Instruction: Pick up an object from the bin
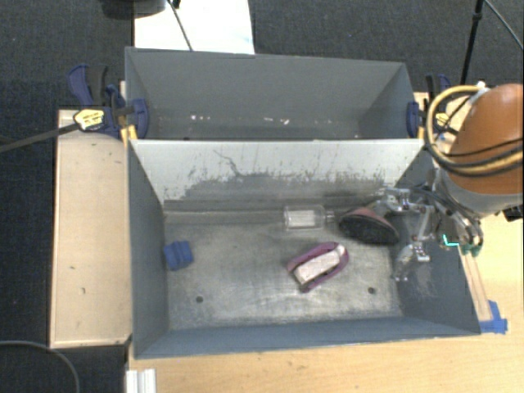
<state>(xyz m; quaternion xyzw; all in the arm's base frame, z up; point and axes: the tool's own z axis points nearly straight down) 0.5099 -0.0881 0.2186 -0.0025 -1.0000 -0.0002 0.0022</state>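
Taking the floor of the grey metal bin as a clock face with twelve at the far wall, the thing nearest me is a flat purple object with a pale grey-white piece on top. It lies slantwise just off centre toward four o'clock, well apart from the near wall. Out at nine o'clock, alone by the foot of the left wall, sits a small blue lump, soft-looking like foam or cloth. At three o'clock the gripper hangs low, its bare metal end over scuffed floor at the foot of the right wall. From where I stand I cannot tell how far open it is, nor whether it has hold of anything. Above it the arm's orange cover, looped with yellow and black cables, leans in over the right rim. Just beyond the gripper, at two o'clock, lies a dark oval object with a pinkish edge, of all the things the closest to it. The gripper's upper metalwork overlaps its right end, though I cannot say whether they touch. Farther back, at one o'clock, a small clear bottle lies on its side along the ledge under the scratched, sloping far wall, just beside the dark oval object's left end.
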